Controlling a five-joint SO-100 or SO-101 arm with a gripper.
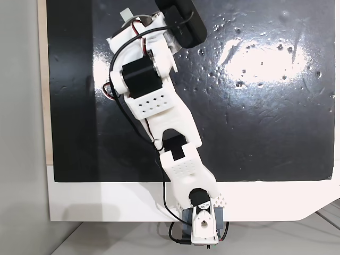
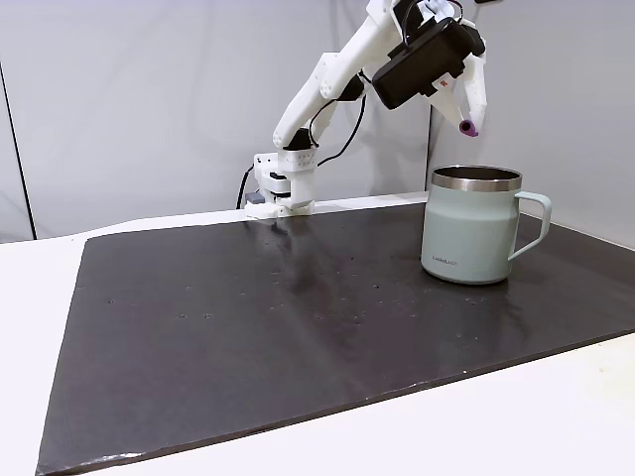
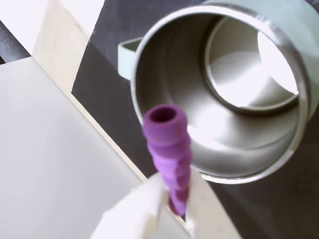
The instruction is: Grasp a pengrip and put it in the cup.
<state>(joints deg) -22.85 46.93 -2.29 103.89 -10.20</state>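
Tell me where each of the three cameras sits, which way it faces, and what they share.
A fixed view: mounted overhead, looking straight down on the black mat and the white arm.
Another fixed view: at table height across the mat, facing the arm's base, the cup and the raised gripper.
Wrist view: on the gripper, looking down past its fingertips and the pengrip into the cup.
Shared: the wrist and side views both show the cup and the gripped pengrip.
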